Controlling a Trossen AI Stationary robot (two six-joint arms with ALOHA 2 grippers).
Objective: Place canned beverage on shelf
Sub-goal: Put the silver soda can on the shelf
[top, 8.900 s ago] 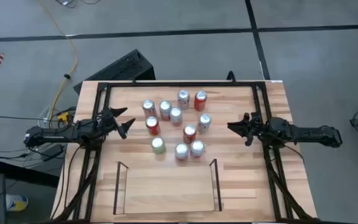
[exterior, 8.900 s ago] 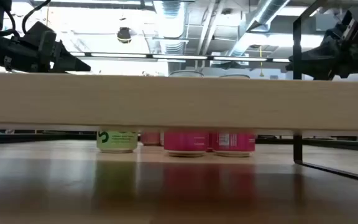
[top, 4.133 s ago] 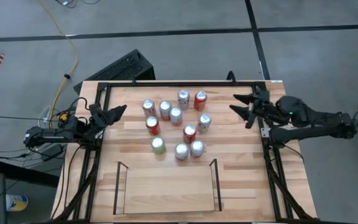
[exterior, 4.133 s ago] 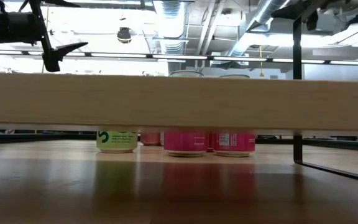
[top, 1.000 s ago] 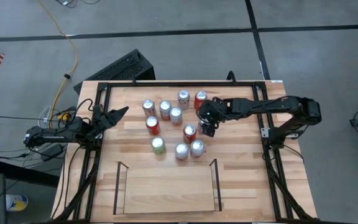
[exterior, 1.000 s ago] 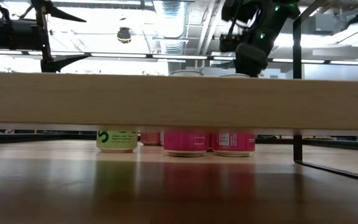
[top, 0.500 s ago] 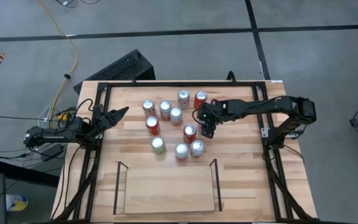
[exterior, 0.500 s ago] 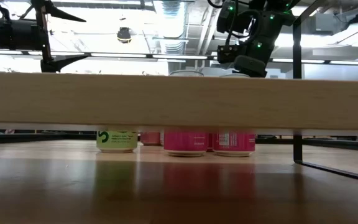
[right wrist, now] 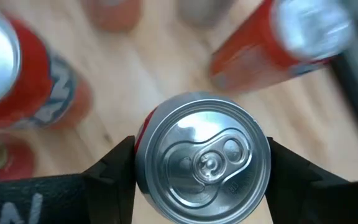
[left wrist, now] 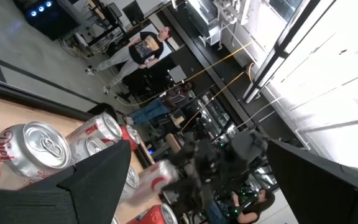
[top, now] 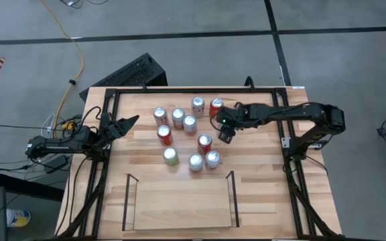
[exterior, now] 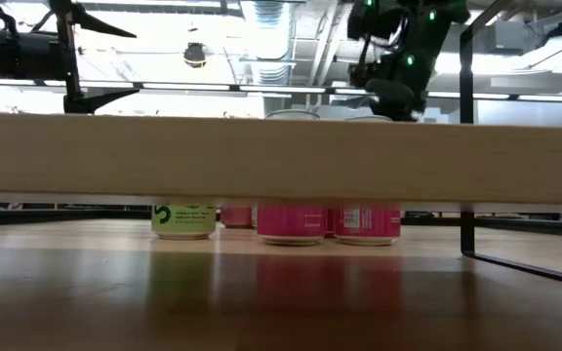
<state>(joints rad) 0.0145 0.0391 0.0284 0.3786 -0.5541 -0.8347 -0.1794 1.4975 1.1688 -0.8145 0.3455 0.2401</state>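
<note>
The silver-topped can [right wrist: 202, 160] is held off the desk beside the can cluster [top: 187, 132] at the desk's centre, toward the far edge. The right gripper [top: 224, 129] covers it from above, so the high view hides the can; the wrist view shows a finger [right wrist: 107, 168] on each side, gripping it. The shelf [top: 179, 201] lies at the near edge. The left gripper [top: 124, 124] waits, fingers spread, at the left edge.

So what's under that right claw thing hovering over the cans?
A silver-topped can is held between the right tool's two fingers. From above, the tool covers it completely, but the fingers grip its sides.
</note>
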